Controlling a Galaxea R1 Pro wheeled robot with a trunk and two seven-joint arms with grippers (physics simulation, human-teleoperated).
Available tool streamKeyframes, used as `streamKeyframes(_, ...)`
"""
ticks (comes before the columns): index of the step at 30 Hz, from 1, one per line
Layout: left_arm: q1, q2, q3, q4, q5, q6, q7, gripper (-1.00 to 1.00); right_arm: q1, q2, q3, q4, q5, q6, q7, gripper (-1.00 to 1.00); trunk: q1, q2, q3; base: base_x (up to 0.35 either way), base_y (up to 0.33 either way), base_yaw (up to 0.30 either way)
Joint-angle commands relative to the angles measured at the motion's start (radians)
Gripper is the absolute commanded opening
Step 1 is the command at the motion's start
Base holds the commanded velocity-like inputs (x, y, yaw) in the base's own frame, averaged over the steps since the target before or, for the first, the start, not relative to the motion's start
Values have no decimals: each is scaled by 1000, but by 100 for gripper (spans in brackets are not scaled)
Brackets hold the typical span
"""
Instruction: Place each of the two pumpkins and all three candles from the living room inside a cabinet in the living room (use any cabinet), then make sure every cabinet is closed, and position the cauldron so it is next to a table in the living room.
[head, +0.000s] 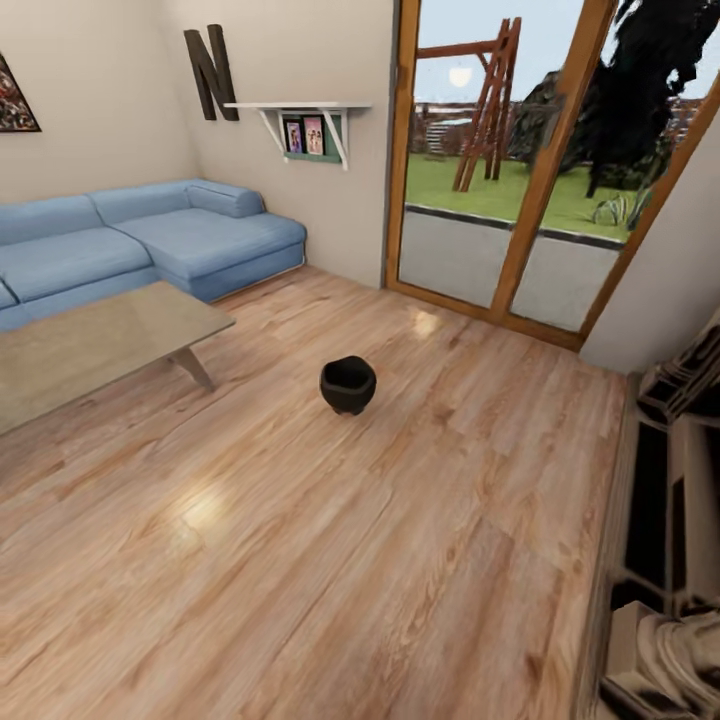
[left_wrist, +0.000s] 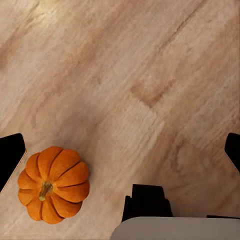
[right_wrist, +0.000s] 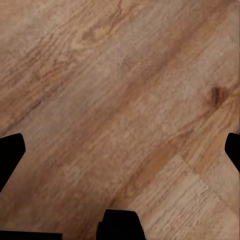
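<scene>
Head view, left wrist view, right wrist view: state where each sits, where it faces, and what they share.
Head view: high, facing forward and down at the round black cauldron on open floor, apart from the low pale wooden table.
Left wrist view: above the floor, facing down at a ribbed orange pumpkin; dark fingertips at the edges.
Right wrist view: facing down; dark fingertips.
Shared: light wooden plank floor.

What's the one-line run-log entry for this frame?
phase: in transit | cauldron: on floor, apart from coffee table | pumpkin: on floor, ungrasped | left gripper: open | right gripper: open, empty
</scene>
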Motion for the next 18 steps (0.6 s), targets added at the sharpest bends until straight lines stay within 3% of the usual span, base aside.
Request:
streamKeyframes(1,0,0,0,0,0,0,0,100,0,0,0,0,0,0,0,100,0,0,0,330,0,200)
streamKeyframes(10,0,3,0,0,0,0,0,100,0,-3,0,-1,-1,-1,2,100,0,0,0,330,0,30)
streamKeyframes(18,0,3,0,0,0,0,0,100,0,-3,0,-1,-1,-1,3,100,0,0,2,330,0,-146)
